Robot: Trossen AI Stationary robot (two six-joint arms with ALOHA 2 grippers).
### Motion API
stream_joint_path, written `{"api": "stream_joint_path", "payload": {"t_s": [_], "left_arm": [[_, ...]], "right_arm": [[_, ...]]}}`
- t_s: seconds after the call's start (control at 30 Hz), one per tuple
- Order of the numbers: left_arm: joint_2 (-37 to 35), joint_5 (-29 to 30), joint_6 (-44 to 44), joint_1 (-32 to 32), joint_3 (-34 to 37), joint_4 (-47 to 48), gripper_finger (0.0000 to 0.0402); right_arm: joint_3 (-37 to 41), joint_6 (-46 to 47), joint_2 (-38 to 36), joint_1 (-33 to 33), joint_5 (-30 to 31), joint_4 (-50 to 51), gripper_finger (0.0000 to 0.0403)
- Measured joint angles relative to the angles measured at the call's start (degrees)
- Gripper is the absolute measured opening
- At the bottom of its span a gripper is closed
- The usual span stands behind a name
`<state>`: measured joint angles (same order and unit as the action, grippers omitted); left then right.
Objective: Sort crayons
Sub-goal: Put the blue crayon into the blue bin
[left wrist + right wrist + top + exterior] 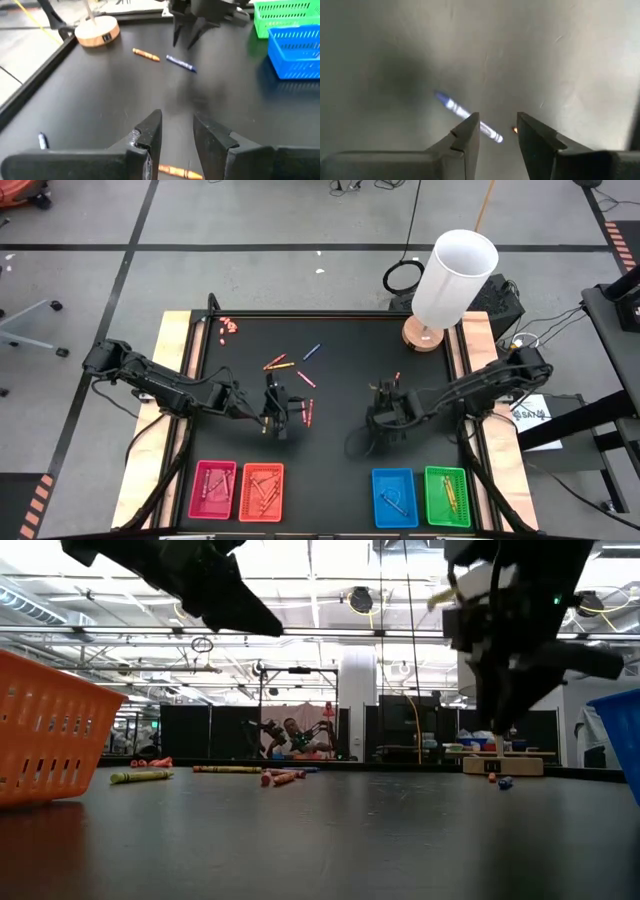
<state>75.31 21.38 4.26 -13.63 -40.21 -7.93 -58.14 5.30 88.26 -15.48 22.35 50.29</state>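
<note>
Crayons lie scattered on the black mat: several orange, red and blue ones (290,366) toward the far middle, and two red ones (308,412) beside my left gripper (276,418). That gripper (177,129) hovers open, with an orange crayon (175,172) showing low between its fingers, apparently lying on the mat. My right gripper (382,412) points down, open, above a blue crayon (467,117) that lies flat on the mat; an orange crayon (146,55) lies beside it. Neither gripper holds anything.
A pink tray (213,488) and an orange tray (261,490) stand at the near left, a blue tray (394,496) and a green tray (447,496) at the near right. A white cylinder on a wooden base (428,335) stands at the far right. Small pink bits (230,327) lie at the far left.
</note>
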Motion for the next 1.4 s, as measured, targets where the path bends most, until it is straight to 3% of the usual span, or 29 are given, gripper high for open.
{"api": "stream_joint_path", "payload": {"t_s": [0.27,0.47,0.67,1.13,1.4], "left_arm": [[0.0,-0.1,4.4,-0.8,0.0,3.9,0.0109],[0.0,-0.1,4.4,-1.1,0.0,3.8,0.0109],[0.0,0.0,4.4,-1.1,0.0,3.8,0.0109],[0.0,0.3,4.0,-1.1,0.0,3.8,0.0109],[0.0,0.3,4.0,-1.1,0.0,3.9,0.0109]], "right_arm": [[6.2,-10.8,0.0,5.8,-8.6,-5.2,0.0114],[10.8,-20.5,0.1,7.3,-9.4,-12.9,0.0114],[12.0,-22.6,0.1,8.4,-12.9,-16.5,0.0111],[12.4,-15.1,0.0,9.2,-18.2,-17.4,0.0008],[11.7,-11.0,0.1,7.3,-20.2,-22.2,0.0005]]}}
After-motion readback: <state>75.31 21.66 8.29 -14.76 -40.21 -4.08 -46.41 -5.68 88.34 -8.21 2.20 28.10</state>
